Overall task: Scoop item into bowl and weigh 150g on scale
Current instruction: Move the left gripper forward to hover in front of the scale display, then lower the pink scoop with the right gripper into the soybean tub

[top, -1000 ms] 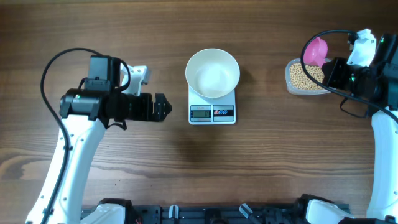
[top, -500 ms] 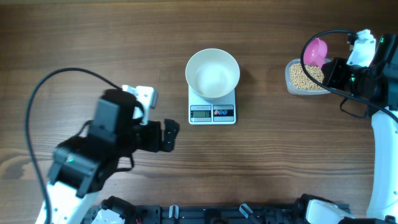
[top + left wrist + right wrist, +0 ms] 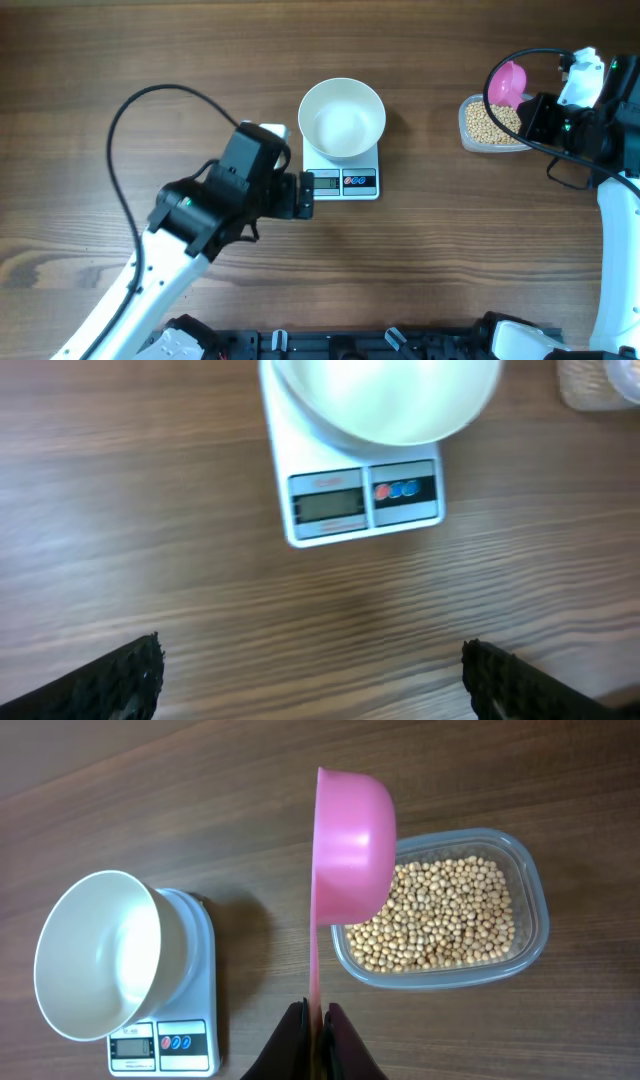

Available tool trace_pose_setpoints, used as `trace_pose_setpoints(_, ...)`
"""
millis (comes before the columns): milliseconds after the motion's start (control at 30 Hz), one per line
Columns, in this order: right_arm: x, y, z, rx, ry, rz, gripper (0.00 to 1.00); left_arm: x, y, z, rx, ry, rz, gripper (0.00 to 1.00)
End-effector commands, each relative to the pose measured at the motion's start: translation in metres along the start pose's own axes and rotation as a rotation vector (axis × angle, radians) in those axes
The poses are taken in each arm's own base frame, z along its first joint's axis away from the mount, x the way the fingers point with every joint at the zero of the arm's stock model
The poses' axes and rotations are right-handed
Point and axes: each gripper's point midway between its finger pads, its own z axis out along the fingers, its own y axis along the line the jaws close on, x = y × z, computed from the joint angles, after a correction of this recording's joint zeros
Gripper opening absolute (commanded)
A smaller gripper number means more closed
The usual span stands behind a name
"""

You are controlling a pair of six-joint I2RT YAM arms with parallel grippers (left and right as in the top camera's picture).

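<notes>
Overhead view: your two arms flank a white bowl (image 3: 342, 118) sitting on the scale (image 3: 341, 182) at the centre of the wooden table (image 3: 450, 260).
Your left gripper (image 3: 305, 195) sits at the scale's 9 o'clock, just beside its display, with its fingers spread wide. Your right gripper (image 3: 320, 1020), jaws pressed together, pinches the handle of a pink scoop (image 3: 350, 850), which is turned on edge at the rim of a clear tub (image 3: 530, 890). The beans (image 3: 440, 920) lie in that tub, at the bowl's 3 o'clock.
</notes>
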Motion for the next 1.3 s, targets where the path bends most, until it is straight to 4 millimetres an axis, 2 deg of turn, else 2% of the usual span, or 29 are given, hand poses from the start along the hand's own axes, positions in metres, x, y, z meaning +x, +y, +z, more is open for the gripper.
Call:
trace_pose_setpoints(0, -0.005, 0.001, -0.007, 0.006, -0.025, 0.001, 0.04, 0.005, -0.017, 0.009, 0.087, 0.046, 0.062, 1.0)
trace_pose_setpoints(167, -0.005, 0.001, -0.007, 0.006, -0.025, 0.0, 0.04, 0.006, -0.022, 0.009, 0.119, 0.05, 0.141, 1.0)
trace_pose_setpoints(800, -0.005, 0.001, -0.007, 0.006, -0.026, 0.0, 0.04, -0.01, -0.024, 0.009, 0.114, -0.02, 0.144, 1.0)
trace_pose_setpoints(1267, -0.005, 0.001, -0.007, 0.006, -0.026, 0.0, 0.04, -0.011, -0.025, 0.009, 0.115, -0.024, 0.142, 1.0)
